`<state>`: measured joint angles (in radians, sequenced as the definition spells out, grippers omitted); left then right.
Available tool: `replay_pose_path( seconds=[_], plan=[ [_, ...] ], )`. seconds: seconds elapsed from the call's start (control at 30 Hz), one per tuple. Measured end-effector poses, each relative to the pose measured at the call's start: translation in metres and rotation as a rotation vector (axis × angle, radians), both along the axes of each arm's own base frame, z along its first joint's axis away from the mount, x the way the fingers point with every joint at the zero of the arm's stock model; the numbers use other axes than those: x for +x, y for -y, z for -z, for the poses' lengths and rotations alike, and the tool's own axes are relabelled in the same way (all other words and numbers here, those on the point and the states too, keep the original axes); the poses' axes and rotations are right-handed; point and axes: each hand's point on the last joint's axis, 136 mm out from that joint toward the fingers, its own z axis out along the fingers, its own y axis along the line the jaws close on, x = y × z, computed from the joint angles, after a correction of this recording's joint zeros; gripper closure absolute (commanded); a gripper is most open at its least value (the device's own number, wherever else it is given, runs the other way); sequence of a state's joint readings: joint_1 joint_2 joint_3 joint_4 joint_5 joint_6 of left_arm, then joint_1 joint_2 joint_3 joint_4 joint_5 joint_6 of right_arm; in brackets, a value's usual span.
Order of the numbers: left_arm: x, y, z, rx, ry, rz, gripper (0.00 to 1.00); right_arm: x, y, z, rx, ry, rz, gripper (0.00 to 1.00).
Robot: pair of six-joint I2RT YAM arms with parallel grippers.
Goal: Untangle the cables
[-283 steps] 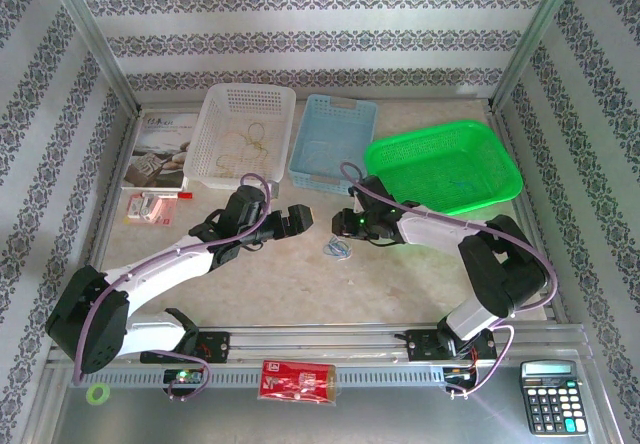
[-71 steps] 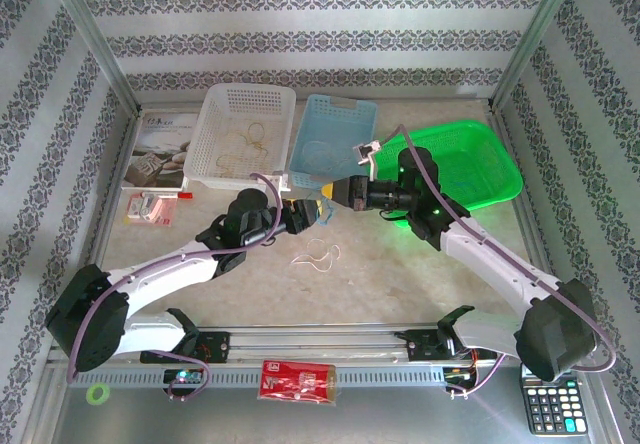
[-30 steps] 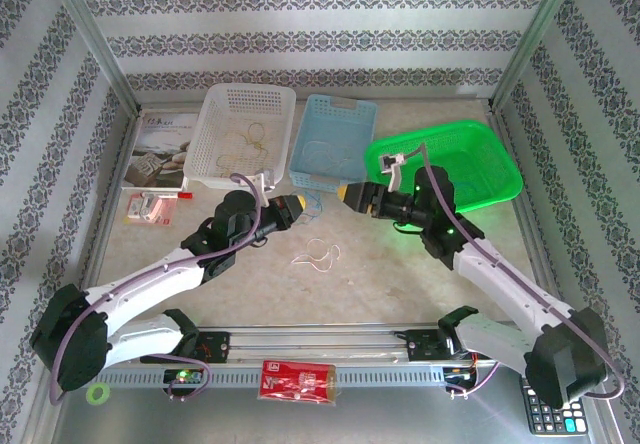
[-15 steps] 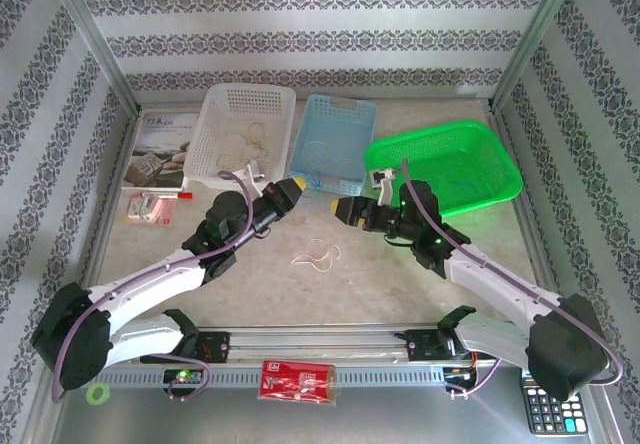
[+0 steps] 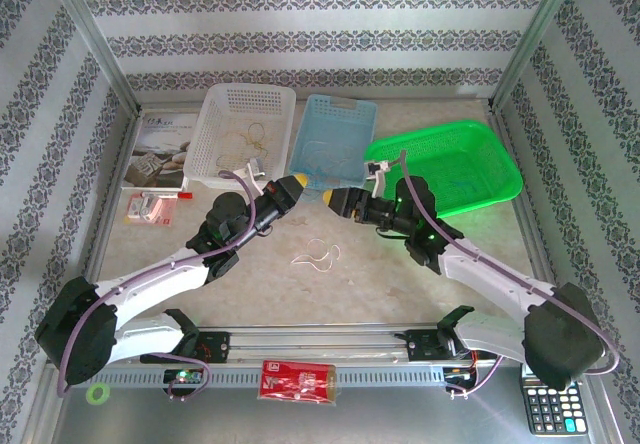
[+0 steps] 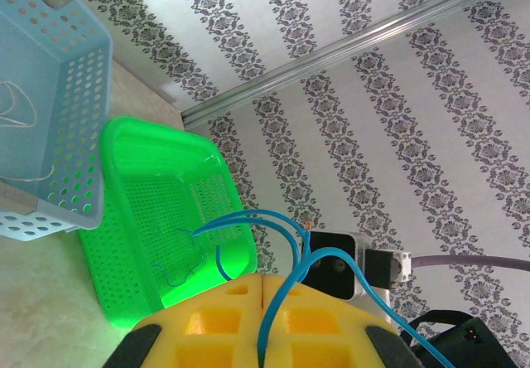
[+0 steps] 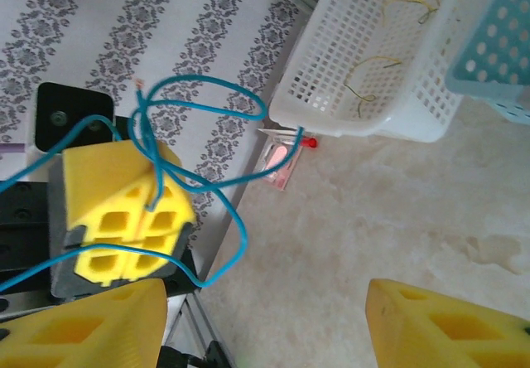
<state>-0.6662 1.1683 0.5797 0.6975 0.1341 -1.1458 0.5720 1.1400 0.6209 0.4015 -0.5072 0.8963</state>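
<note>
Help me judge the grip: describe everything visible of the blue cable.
The blue cable is a very thin, glossy, blue-green cord, bent into several loose loops that cross one another. It is pinched in the shut yellow jaws of the left gripper and held up in the air, with its loops and strands sticking out past the fingertips.

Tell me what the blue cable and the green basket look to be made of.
Blue cable: thin, smooth blue sheath, likely plastic-coated cord or wire; it holds springy loops in air.
Green basket: glossy moulded plastic, judging by its uniform bright colour and fine perforated grid.
</note>
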Motion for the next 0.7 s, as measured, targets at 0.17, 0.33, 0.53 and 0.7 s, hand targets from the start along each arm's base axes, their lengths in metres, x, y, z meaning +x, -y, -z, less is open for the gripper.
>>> replay_pose_path(
  seconds=[0.17, 0.33, 0.53, 0.7],
  plan=[
    [0.0, 0.0, 0.0, -0.001, 0.0, 0.0, 1.0, 0.001, -0.008, -0.005, 0.009, 0.008, -0.017, 0.37],
    [0.0, 0.001, -0.002, -0.005, 0.006, 0.003, 1.0, 0.006, -0.018, -0.001, 0.012, -0.007, -0.027, 0.43],
    [0.001, 0.001, -0.002, -0.009, 0.011, 0.004, 1.0, 0.016, -0.033, 0.011, 0.019, -0.042, -0.039, 0.88],
    [0.0, -0.001, 0.004, -0.002, 0.003, -0.002, 1.0, 0.024, -0.03, 0.018, 0.02, -0.058, -0.015, 1.0]
  ],
)
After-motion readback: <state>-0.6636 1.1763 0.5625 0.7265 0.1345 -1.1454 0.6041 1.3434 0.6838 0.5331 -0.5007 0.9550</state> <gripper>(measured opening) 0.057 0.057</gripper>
